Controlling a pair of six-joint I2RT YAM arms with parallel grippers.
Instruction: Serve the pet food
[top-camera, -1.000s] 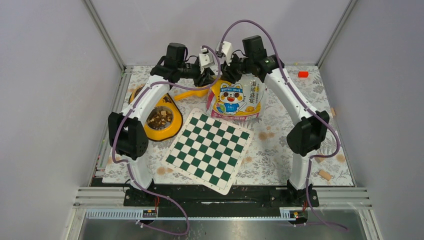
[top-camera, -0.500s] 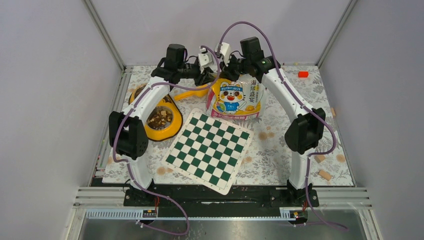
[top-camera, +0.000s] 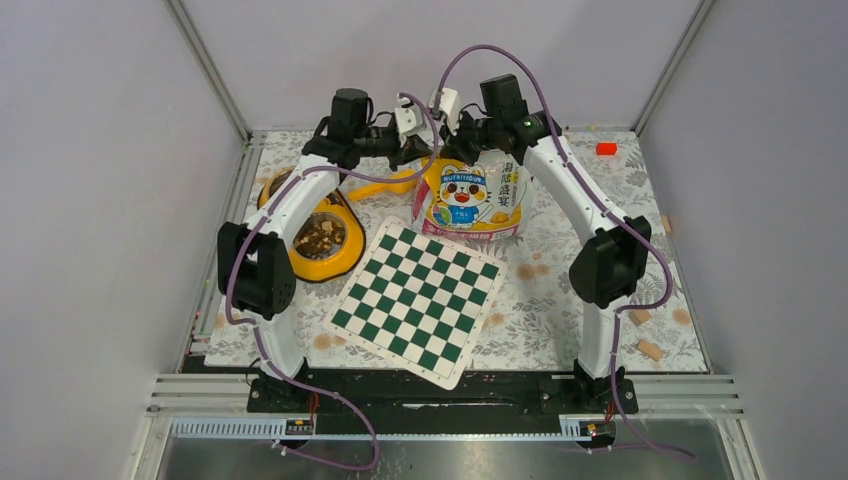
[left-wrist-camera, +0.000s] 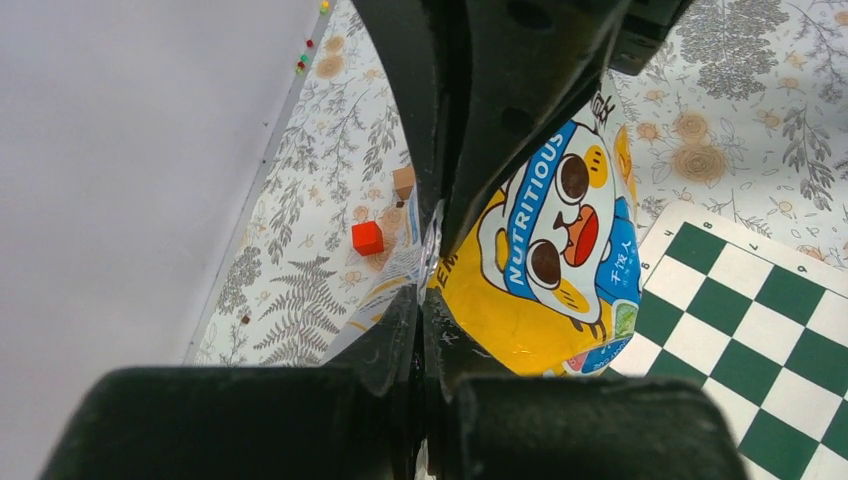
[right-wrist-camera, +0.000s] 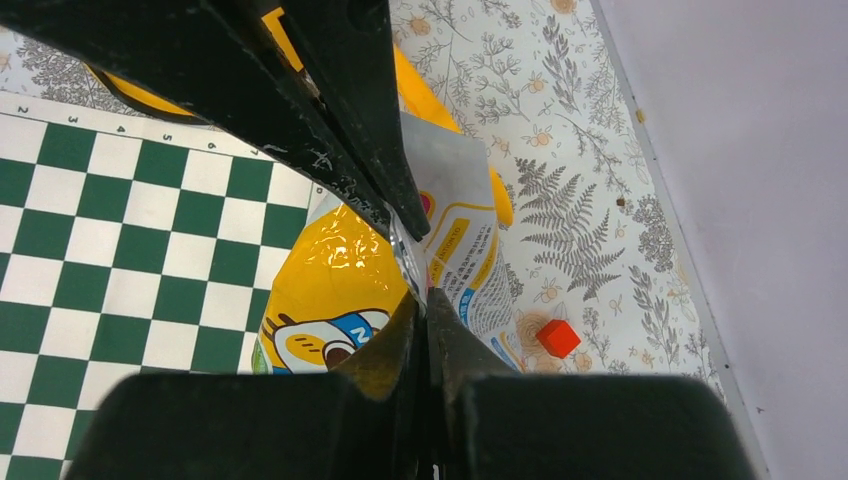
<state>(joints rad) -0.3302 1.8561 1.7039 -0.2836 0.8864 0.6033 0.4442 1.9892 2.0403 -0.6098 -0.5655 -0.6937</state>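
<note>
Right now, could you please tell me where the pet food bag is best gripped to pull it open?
Grip the pet food bag by its thin, flat top edge, coming in from the left and right with two grippers tilted well towards level. The body bulges too wide to pinch. The left gripper and right gripper are shut on that edge.

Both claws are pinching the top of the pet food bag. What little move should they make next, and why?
Probably pull the left gripper and the right gripper gently apart. Both are shut on the top edge of the pet food bag, which looks closed, so it likely has to open before food can go into the yellow bowl.
</note>
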